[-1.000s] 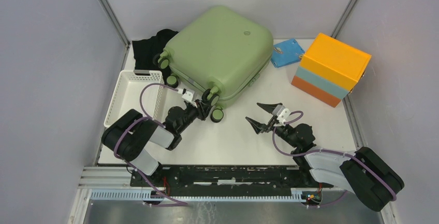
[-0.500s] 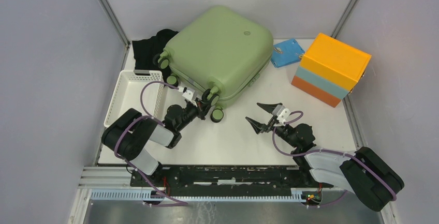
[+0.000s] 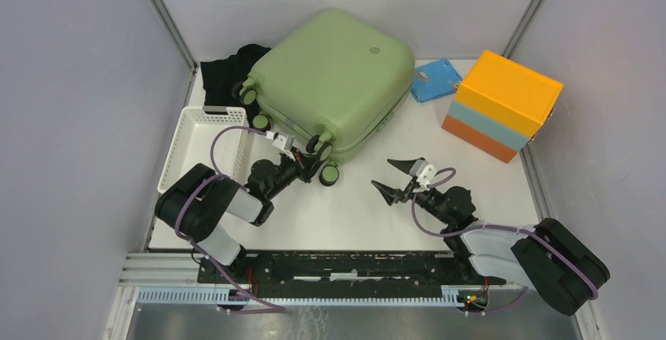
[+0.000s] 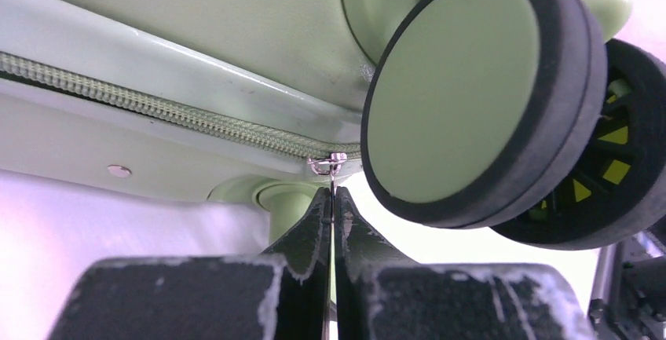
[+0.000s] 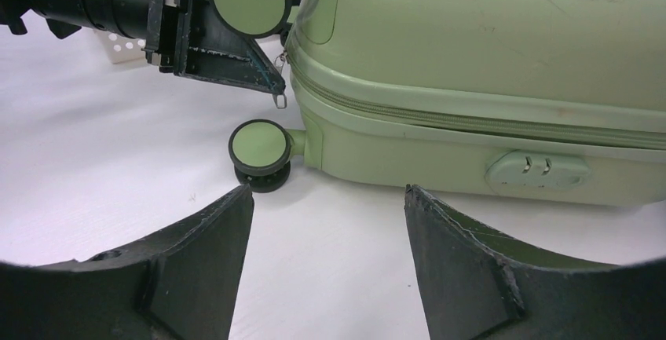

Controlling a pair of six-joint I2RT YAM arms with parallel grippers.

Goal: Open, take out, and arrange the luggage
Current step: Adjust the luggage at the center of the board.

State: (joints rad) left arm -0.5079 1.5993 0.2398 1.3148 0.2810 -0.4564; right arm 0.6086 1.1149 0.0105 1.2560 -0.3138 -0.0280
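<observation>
Left gripper point(image 4: 331, 202) pinches the zip pull point(image 4: 334, 163) at the wheel corner of the suitcase point(image 3: 338, 69).
The green suitcase lies flat and zipped shut at the far middle of the table point(image 3: 353, 214), wheels pointing near-left. The left gripper is right up against its near edge, fingers clamped together on the small metal pull, just beside a wheel point(image 4: 463, 96). The right gripper point(image 3: 385, 173) hangs spread wide and empty, just right of that wheel corner, facing the suitcase's near side and clear of it.
</observation>
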